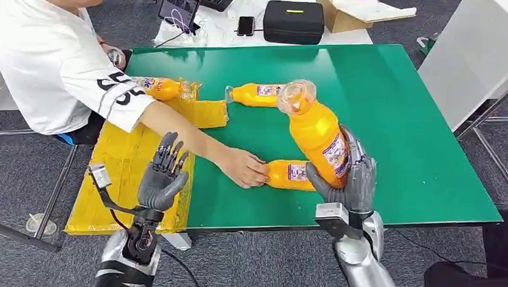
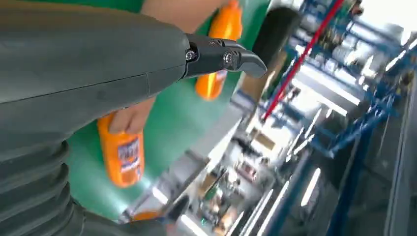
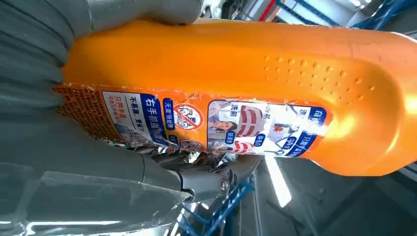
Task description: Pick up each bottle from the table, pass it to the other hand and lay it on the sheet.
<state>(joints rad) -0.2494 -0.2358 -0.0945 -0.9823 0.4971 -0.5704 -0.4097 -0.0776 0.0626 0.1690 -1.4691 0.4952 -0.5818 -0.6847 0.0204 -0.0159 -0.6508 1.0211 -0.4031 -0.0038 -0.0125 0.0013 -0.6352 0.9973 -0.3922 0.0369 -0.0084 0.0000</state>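
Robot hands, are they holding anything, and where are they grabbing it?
The right hand grips an orange bottle around its lower body, by the label. The left hand holds nothing.

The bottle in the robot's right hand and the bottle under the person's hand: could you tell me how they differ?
The held bottle is lifted off the green table, gripped by the right hand; the near bottle lies flat on it. The held bottle points its clear cap away from the robot; the near bottle lies sideways, a person's hand on one end. Both are orange with labels.
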